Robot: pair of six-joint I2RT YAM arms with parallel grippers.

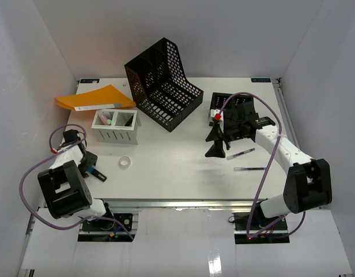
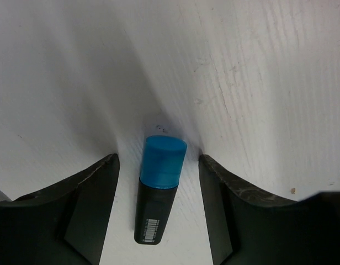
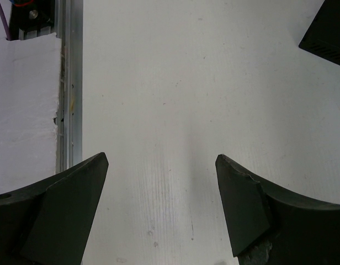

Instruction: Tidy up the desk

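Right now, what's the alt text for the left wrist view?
A blue-capped black highlighter lies on the white desk inside the open left pincer, with a gap showing on each side.

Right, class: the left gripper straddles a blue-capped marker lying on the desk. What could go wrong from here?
1. The blue-capped marker lies flat between the fingers of the left gripper, with a gap on each side. If one finger touches first, the round body may roll or skew away.
2. The marker rests on the desk, so fingertips low enough to catch it could scrape the surface.
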